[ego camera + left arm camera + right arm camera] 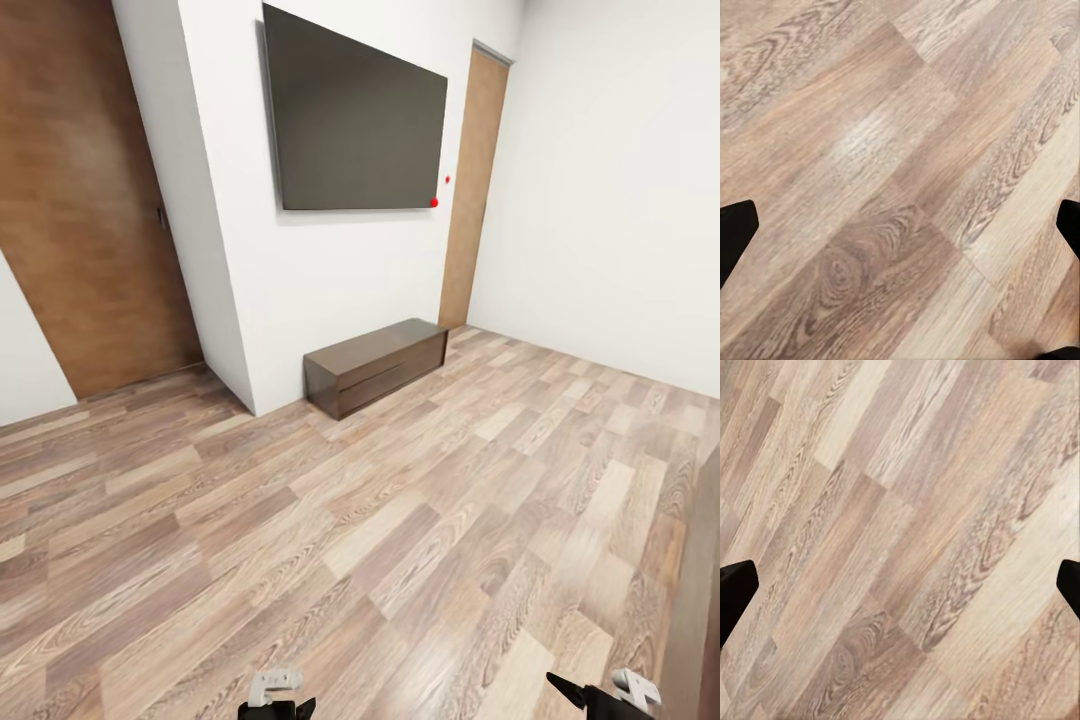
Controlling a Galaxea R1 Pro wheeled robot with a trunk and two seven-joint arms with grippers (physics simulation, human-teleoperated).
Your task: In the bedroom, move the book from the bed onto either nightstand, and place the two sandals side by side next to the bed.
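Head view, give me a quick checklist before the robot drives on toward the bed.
1. Floor ahead free of obstacles: ok.
2. Left gripper open, nothing between its fingers: ok.
3. Right gripper open, nothing between its fingers: ok.
4. Bed, book or sandals located: not ok; ahead stand a wall television and a long dark bench cabinet.
5. Nightstand located: not ok.

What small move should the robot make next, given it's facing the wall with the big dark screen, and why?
Probably turn the base to look elsewhere in the room. The head view shows a dark flat wall screen, a long low dark wooden bench cabinet and grey-brown wood-plank floor. Both wrist views show open fingers over floor planks, holding nothing: left gripper, right gripper.
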